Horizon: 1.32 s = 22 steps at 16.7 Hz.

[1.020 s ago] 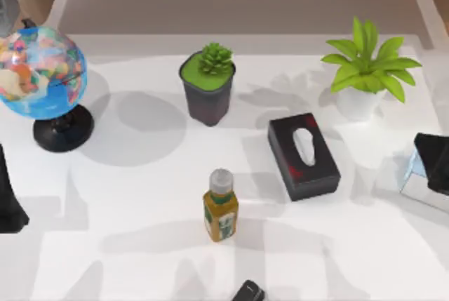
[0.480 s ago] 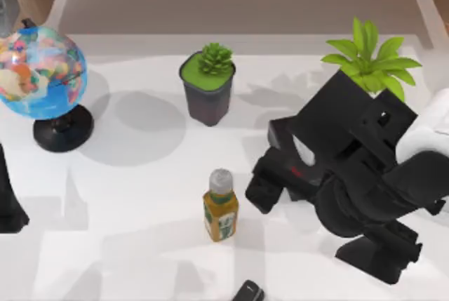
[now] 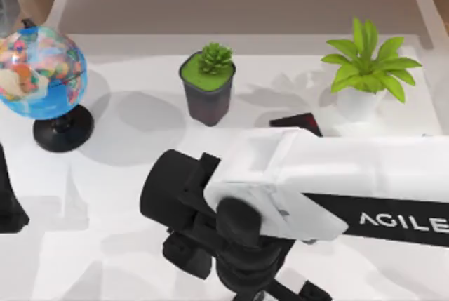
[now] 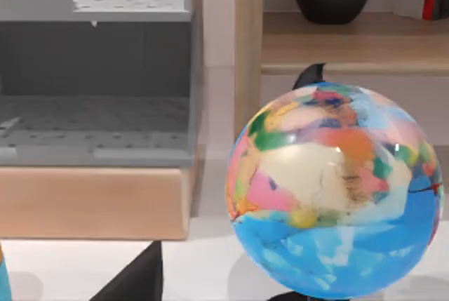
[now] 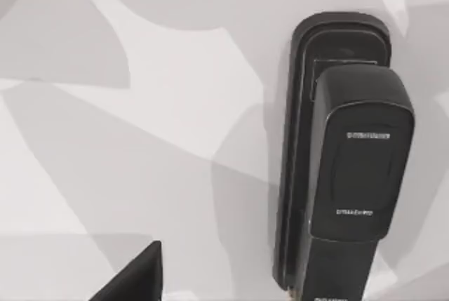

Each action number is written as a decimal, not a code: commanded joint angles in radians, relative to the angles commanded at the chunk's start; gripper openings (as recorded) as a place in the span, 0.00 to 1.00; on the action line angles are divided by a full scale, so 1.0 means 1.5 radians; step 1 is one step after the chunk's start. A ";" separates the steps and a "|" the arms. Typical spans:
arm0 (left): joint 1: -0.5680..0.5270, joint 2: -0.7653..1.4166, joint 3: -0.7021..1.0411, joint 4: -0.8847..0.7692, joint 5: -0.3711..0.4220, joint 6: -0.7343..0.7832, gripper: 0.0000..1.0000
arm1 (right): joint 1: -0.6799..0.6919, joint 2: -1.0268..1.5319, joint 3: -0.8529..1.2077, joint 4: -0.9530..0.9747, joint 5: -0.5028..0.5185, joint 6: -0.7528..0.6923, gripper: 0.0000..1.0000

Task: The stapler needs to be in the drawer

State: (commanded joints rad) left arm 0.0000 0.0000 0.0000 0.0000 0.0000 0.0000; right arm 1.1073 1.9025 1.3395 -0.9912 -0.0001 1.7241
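The stapler (image 5: 344, 168), glossy black and oblong, lies flat on the white table directly under my right wrist camera. My right arm (image 3: 280, 189) reaches across the table from the right, and its dark wrist end (image 3: 238, 273) hangs over the front middle, covering the stapler in the top view. The drawer (image 4: 95, 129), grey inside with a light wood front, stands open in the left wrist view, to the left of the globe. My left arm (image 3: 8, 206) stays parked at the table's left edge.
A globe (image 3: 41, 69) stands at the back left, a potted succulent (image 3: 207, 83) at the back middle and a leafy plant (image 3: 365, 69) at the back right. One corner of the black tissue box (image 3: 295, 120) shows behind my right arm. A wooden shelf (image 4: 351, 38) sits behind the globe.
My right arm has swept in from the right edge toward the front middle. It now covers the bottle, most of the tissue box and the stapler in the top view. The left arm is unchanged.
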 joint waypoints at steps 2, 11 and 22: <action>0.000 0.000 0.000 0.000 0.000 0.000 1.00 | 0.008 0.016 0.014 -0.007 0.001 0.016 1.00; 0.000 0.000 0.000 0.000 0.000 0.000 1.00 | 0.068 0.033 -0.005 0.029 0.001 0.075 1.00; 0.000 0.000 0.000 0.000 0.000 0.000 1.00 | 0.009 0.068 -0.056 0.114 0.001 0.017 1.00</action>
State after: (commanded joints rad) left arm 0.0000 0.0000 0.0000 0.0000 0.0000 0.0000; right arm 1.1202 2.0044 1.2557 -0.8196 0.0018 1.7499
